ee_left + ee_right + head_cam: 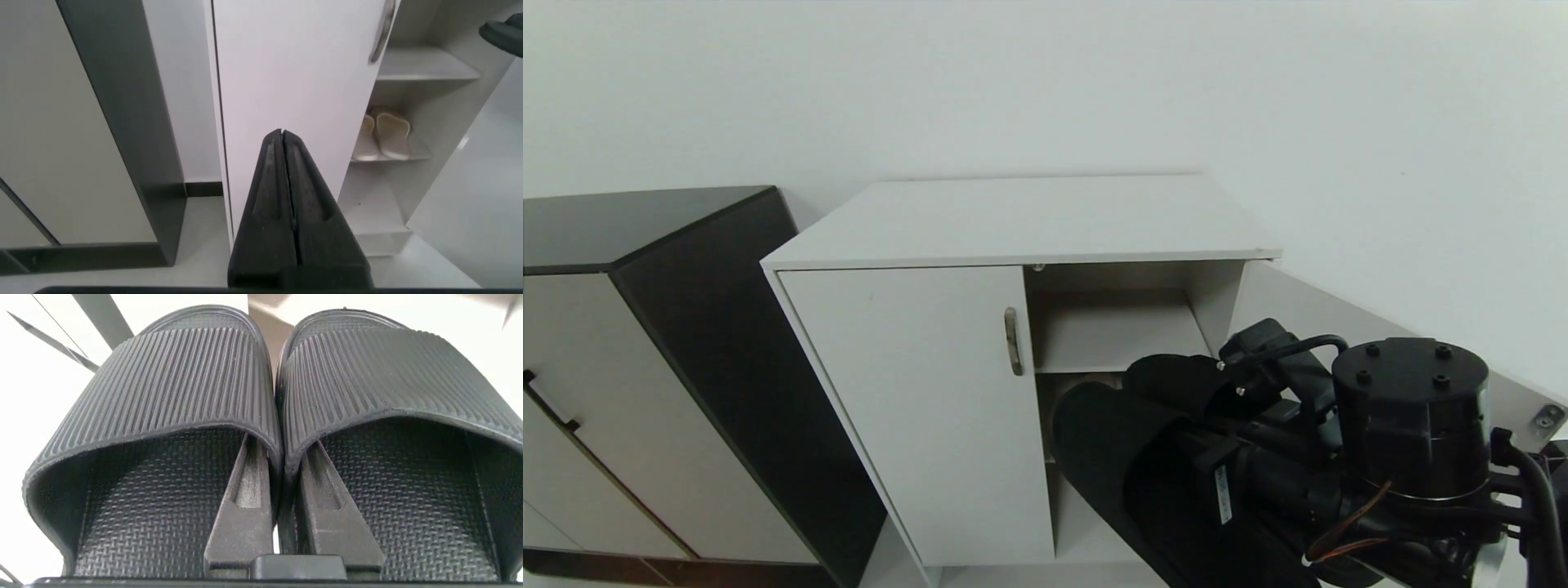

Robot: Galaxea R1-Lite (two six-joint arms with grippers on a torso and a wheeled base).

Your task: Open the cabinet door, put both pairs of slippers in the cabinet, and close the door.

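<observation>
Right claw point(283, 457) mostly hidden inside black ribbed rubber slippers point(1111, 441), lower centre; narrow, pinching their adjoining sides. Left claw point(282, 140) pressed fully together, empty, before white cabinet door point(907, 392).

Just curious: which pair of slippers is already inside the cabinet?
The pale pair, on a shelf; the black pair is held by the right gripper.

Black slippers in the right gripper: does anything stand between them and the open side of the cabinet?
Nothing visible does. The right door is open and the black slippers are just before the opening. Only the pale slippers already lie on the middle shelf inside.
</observation>
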